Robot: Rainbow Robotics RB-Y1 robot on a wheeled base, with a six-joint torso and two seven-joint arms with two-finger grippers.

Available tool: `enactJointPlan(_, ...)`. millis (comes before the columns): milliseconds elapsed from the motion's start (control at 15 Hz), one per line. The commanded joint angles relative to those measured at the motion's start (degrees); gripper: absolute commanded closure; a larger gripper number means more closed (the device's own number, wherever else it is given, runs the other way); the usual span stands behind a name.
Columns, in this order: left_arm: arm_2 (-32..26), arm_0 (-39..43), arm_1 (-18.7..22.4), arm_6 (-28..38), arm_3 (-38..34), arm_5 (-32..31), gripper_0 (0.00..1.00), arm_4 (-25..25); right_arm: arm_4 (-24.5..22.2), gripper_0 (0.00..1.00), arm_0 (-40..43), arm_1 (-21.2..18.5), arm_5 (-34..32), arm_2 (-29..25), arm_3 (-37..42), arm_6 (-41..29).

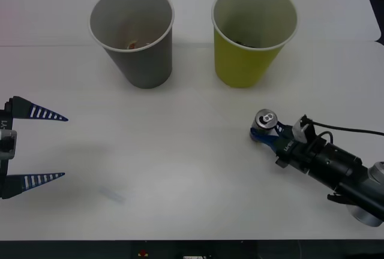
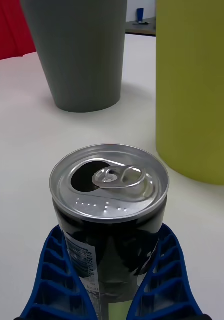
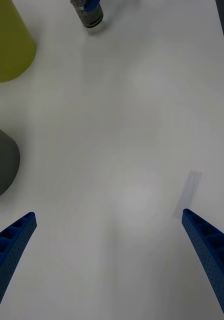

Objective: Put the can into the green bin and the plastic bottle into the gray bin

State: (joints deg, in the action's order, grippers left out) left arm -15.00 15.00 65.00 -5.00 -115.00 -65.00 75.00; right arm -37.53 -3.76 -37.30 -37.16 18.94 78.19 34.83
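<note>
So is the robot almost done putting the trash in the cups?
Not yet. The right pincer grips the can, which stands on the table beside the green bin. Something small lies inside the gray bin, too unclear to identify. The left pincer waits open.

My right gripper reaches in low from the right, blue ribbed fingers closed on the can; my left gripper hovers at the left edge, fingers spread wide, holding nothing
</note>
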Motion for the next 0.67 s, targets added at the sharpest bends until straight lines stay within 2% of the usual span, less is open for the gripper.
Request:
enactJointPlan(67, 0.0, 0.0, 0.0, 0.0, 0.0, 0.0, 0.0, 0.0, -7.4, 1.0, 0.6, -0.1, -4.2, -4.7, -0.1, -1.5)
enactJointPlan(333, 0.0, 0.0, 0.0, 0.0, 0.0, 0.0, 0.0, 0.0, -22.2, 1.0, 0.8, 0.0, -13.4, -13.5, 1.8, -12.5)
enactJointPlan(667, 0.0, 0.0, 0.0, 0.0, 0.0, 0.0, 0.0, 0.0, -37.2, 1.0, 4.4, 0.0, -16.5, -21.1, 15.0, -31.1)
